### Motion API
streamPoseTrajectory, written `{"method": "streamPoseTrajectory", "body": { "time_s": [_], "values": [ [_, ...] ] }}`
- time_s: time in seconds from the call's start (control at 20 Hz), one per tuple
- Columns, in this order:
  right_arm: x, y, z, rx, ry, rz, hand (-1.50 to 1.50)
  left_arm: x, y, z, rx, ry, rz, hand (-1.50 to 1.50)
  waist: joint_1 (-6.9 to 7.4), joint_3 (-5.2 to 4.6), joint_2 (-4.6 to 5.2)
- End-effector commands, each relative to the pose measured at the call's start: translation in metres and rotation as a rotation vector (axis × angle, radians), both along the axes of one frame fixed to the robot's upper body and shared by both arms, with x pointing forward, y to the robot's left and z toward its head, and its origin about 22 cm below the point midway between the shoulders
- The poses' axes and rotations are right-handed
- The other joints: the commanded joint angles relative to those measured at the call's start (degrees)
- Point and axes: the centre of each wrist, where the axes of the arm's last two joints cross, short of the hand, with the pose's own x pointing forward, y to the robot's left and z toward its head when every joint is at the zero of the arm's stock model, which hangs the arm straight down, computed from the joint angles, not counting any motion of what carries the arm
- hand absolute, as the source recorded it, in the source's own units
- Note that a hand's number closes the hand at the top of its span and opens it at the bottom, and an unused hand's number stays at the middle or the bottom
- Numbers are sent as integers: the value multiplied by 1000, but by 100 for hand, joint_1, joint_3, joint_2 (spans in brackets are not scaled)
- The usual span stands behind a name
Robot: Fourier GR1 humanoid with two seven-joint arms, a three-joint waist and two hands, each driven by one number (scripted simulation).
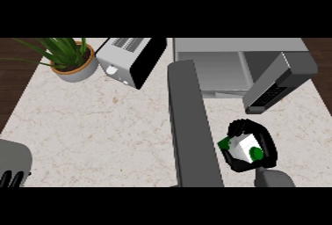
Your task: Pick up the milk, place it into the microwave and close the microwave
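Note:
The milk (243, 146) is a white carton with green marks and a green cap, held over the counter at the lower right. My right hand (262, 145) is curled round it, fingers wrapping its top and far side. The microwave (220, 66) stands at the back right with its cavity facing me. Its door (191, 127) hangs wide open and reaches towards the front edge, just left of the milk. Only part of my left hand (13, 178) shows, low at the left edge, far from the milk.
A silver toaster (130, 59) stands at the back middle, and a potted green plant (71, 59) beside it on the left. A grey panel with dark buttons (276, 83) sticks out at the microwave's right. The pale marble counter (97, 132) spreads left of the door.

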Motion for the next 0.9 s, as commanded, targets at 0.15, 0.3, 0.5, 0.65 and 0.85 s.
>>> {"method": "streamPoseTrajectory", "body": {
  "time_s": [0.15, 0.3, 0.5, 0.65, 0.85],
  "values": [
    [-41, 25, 55, 66, 22, -49, 150, -4, 6, 5, -9, 7, 11, -150, 21, 4, 19],
    [-23, 56, 73, 48, 20, -60, 150, -6, 14, 13, -18, -9, -6, -150, 89, 9, 34],
    [-10, 71, 80, 3, -26, -92, 150, -8, 18, 7, -11, 6, 10, -150, 114, 10, 39],
    [7, 91, 94, -16, -56, -116, 150, -7, 29, 2, -8, 18, 23, -150, 123, 10, 43],
    [38, 84, 88, -104, -39, -207, 150, -3, 28, 0, 2, 18, 29, -150, 138, 11, 53]
  ]
}}
